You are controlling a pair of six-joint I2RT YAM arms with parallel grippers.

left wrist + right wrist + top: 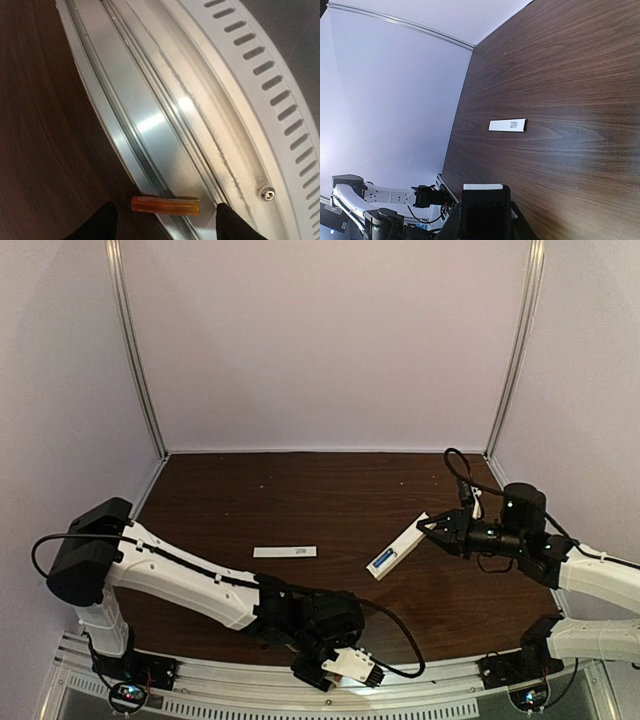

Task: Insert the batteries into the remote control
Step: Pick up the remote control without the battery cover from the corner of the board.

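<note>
Dark wood bench (300, 490), and down at its near edge the left hand (167, 227) hangs released, fingers apart either side of the orange battery (165, 205), which lies where the wood meets the metal rail (150, 125). Further out, a thin white cover strip (285, 551) lies flat mid-bench. On the right, the right hand (428, 525) is clenched on the remote control (398, 547), with the blue battery (381, 560) showing in its free end.

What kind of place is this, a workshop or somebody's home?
Probably a robot test booth: plain pale walls box in a dark wooden table, and a left arm and right arm are bolted to a metal rail at its near edge.
</note>
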